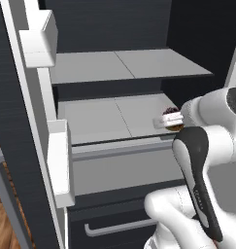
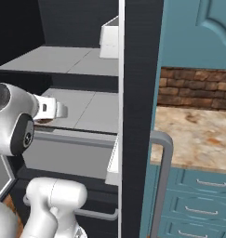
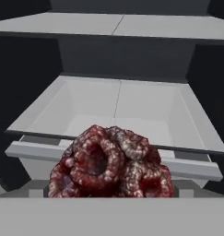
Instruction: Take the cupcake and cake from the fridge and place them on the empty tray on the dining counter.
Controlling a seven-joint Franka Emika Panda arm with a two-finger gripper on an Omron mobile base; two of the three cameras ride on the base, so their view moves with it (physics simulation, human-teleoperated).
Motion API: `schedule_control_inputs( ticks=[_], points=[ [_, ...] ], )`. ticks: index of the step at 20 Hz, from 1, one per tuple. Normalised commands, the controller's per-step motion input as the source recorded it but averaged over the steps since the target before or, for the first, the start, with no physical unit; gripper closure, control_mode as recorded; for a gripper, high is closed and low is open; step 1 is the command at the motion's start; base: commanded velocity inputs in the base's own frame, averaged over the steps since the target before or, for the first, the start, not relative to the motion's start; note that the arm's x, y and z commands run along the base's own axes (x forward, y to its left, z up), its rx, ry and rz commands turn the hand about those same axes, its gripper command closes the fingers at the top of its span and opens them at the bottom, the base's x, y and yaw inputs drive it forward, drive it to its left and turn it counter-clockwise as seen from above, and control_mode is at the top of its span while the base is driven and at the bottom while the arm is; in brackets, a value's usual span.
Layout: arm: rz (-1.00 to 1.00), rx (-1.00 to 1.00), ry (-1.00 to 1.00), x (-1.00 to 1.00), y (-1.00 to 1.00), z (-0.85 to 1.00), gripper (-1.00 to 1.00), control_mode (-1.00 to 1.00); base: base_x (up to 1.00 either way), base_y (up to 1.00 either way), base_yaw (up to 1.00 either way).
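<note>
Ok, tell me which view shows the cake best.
The hand view: the cake sits close and central, its lumpy dark reddish-brown top plain to see. The left base view shows a small part of it in my gripper, by the fridge shelf. In the right base view only a brown sliver of it shows.

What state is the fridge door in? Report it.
Open: the fridge shows bare inner shelves, and its door stands swung out edge-on.

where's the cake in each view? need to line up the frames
Left base view: cake right of centre, at the front edge of the lower fridge shelf, beside the white hand.
Right base view: brown sliver of it at left, under the hand.
Hand view: bottom centre, large and close.
Shared landmark: that grey shelf with its centre seam.
</note>
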Motion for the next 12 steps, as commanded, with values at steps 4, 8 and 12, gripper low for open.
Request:
schedule_control_inputs(
  ticks=[4, 8, 12],
  points=[
    [0.00, 0.00, -0.11, -0.46, -0.37, 0.00, 1.00, -1.00, 0.00, 0.00, 0.00],
    [0.00, 0.00, -0.10, -0.38, -0.39, 0.04, 1.00, -1.00, 0.00, 0.00, 0.00],
    [0.00, 0.00, -0.12, -0.21, -0.15, 0.08, 1.00, 1.00, 0.00, 0.00, 0.00]
  ],
)
